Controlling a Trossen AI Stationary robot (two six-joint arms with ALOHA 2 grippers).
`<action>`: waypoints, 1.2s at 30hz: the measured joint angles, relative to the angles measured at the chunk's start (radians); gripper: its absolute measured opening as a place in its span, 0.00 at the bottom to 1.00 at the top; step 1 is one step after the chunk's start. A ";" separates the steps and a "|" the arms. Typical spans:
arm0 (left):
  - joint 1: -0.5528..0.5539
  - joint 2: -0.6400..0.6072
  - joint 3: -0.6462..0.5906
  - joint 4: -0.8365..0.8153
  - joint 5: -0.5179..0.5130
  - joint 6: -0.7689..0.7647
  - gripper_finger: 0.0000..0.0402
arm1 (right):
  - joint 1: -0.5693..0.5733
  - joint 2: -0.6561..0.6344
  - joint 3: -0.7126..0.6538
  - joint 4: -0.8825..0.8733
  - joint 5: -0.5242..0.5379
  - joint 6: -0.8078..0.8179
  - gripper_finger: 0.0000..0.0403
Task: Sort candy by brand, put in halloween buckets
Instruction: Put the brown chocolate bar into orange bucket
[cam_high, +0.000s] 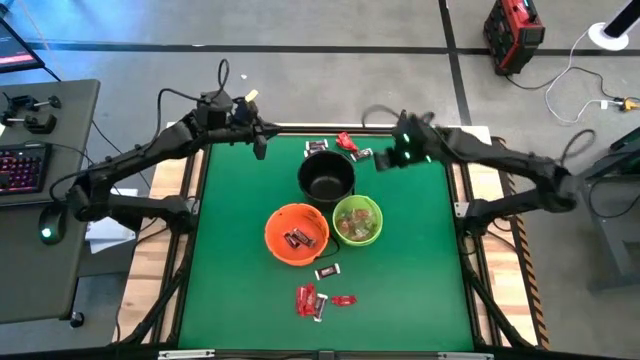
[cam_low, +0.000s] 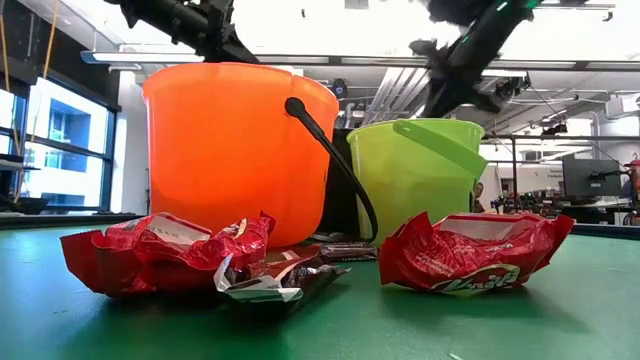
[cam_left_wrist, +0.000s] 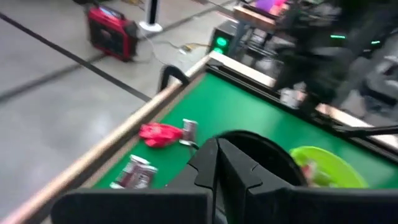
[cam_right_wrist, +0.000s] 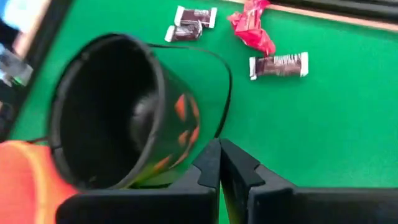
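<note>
Buckets (cam_high: 327, 178) upright (mouths skyward).

I can't read any text, brand or number here. From the low camera, the red wrapper (cam_low: 470, 252) on the right of the green surface (cam_low: 590, 310) carries white lettering along its lower edge, but it is crumpled and I can't make out a word. The red wrapper (cam_low: 160, 250) on the left shows a pale patch with no legible print. The brown and silver candy (cam_right_wrist: 278, 65) near the black bucket (cam_right_wrist: 118, 112) has markings too blurred to read.
</note>
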 joint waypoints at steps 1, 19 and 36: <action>0.003 0.002 0.000 -0.003 0.016 -0.015 0.00 | -0.051 0.046 0.025 0.000 -0.050 -0.059 0.00; -0.063 0.004 0.000 -0.017 -0.022 -0.280 0.00 | -0.405 0.834 0.629 -0.304 -0.300 -1.327 0.55; -0.084 0.004 0.000 -0.029 -0.056 -0.163 0.00 | -0.335 0.870 0.482 -0.161 -0.217 -1.570 0.51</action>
